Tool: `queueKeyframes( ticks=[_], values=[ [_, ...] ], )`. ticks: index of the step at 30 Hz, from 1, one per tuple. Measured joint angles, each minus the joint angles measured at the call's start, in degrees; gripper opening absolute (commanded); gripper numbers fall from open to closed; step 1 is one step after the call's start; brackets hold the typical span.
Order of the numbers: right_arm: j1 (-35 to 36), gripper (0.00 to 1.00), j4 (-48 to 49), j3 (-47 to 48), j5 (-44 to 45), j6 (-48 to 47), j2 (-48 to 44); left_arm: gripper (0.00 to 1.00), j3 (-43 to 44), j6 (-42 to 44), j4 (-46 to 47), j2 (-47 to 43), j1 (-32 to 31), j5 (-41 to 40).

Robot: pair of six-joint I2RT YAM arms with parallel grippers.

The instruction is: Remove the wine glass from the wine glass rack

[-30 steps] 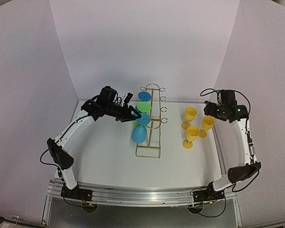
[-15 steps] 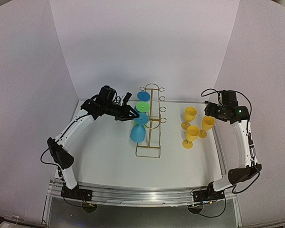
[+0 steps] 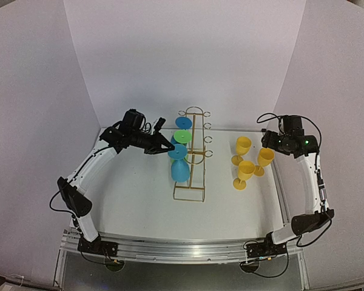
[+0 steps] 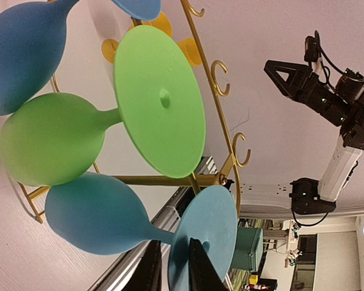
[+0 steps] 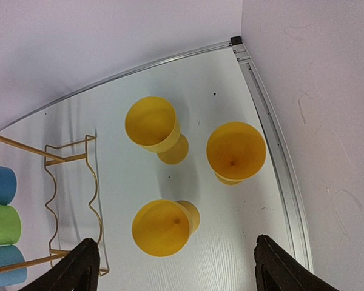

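Observation:
The gold wire wine glass rack (image 3: 194, 159) stands mid-table. Three wine glasses hang upside down on its left side: a blue one (image 4: 21, 51), a green one (image 4: 51, 139) and a light-blue one (image 4: 100, 212). In the left wrist view my left gripper (image 4: 173, 267) has its jaws close together over the rim of the light-blue glass's foot (image 4: 215, 224), one finger on each face. In the top view it (image 3: 164, 145) is at the rack's left side. My right gripper (image 5: 175, 241) is open and empty above the yellow glasses, and shows in the top view (image 3: 272, 140).
Three yellow glasses (image 3: 247, 159) stand upright on the table right of the rack; they also show in the right wrist view (image 5: 164, 227). The rack's right-side hooks (image 4: 221, 77) are bare. White walls enclose the table on three sides.

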Motion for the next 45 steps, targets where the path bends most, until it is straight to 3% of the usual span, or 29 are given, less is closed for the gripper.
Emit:
queueKeyframes(
  ticks=[3, 31, 45],
  values=[
    [0.00, 0.82, -0.02, 0.06, 0.02, 0.08, 0.00, 0.00, -0.31, -0.54, 0.99, -0.19, 0.02, 1.37],
    [0.00, 0.82, -0.28, 3.56, -0.50, 0.52, 0.14, 0.00, -7.58, -2.96, 3.93, -5.59, 4.91, 6.99],
    [0.67, 0.81, -0.31, 4.69, -3.35, 1.17, 0.59, 0.00, -11.77, -7.71, 11.88, -5.78, 4.90, 10.14]
  ],
)
